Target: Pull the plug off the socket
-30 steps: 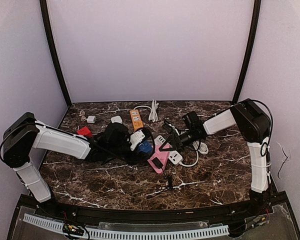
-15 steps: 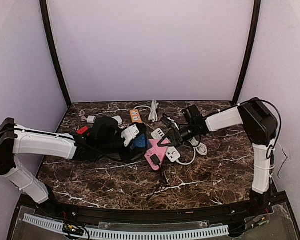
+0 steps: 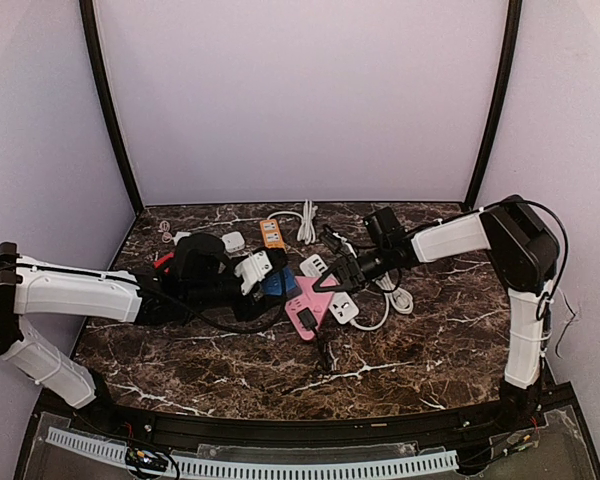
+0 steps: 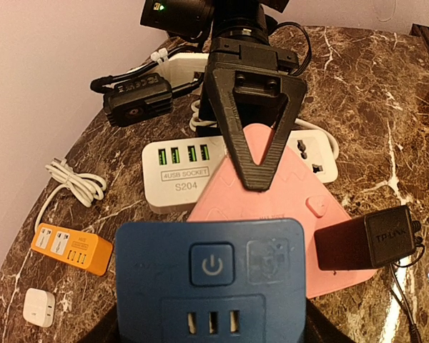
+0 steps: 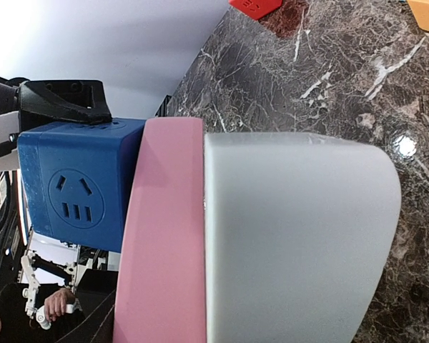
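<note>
Boxy blue socket (image 4: 211, 279) against pink strip (image 4: 272, 207)

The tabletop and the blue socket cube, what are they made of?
The tabletop looks like polished marble or a marble-look laminate: dark brown, white veins, glossy light reflections. The blue socket cube looks like matte moulded plastic: even colour, rounded edges, stamped power symbol.

You can read "4USB SOCKET S204" on the white USB block (image 4: 182, 177); "TP-LINK" stands on the black adapter (image 4: 368, 239); the blue socket cube (image 4: 272, 286) shows you a power sign on its button; the orange strip (image 4: 71, 247) has a label too small to read.
</note>
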